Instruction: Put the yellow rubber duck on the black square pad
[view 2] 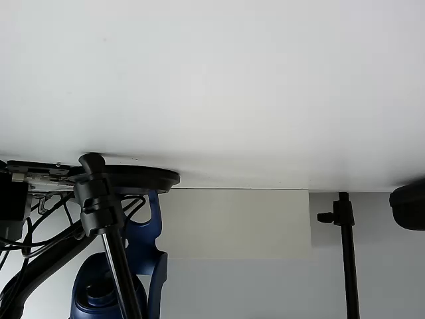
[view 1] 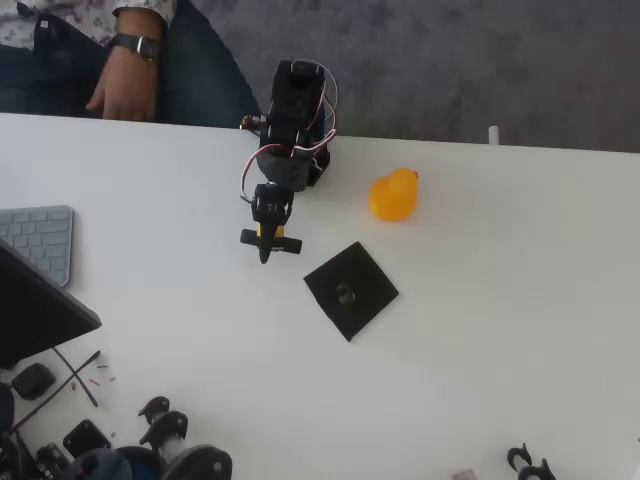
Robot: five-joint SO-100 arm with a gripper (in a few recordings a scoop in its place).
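In the overhead view the yellow rubber duck (view 1: 393, 195) sits upright on the white table (view 1: 480, 380), right of the arm's base. The black square pad (view 1: 350, 290) lies flat and turned like a diamond, below and left of the duck, with a small grey mark at its centre. Nothing rests on the pad. My gripper (view 1: 266, 256) hangs over bare table to the left of the pad and well left of the duck. Its fingers look pressed together, with nothing between them. The wrist view looks across bare white tabletop (view 2: 212, 86).
A person's hand (view 1: 125, 85) with a wristwatch rests at the table's far left edge. A grey keyboard (view 1: 38, 240) and a dark slanted slab (view 1: 40, 310) occupy the left side. Black parts and cables (view 1: 120, 440) crowd the lower left corner. Stands (view 2: 345, 252) rise beyond the table edge.
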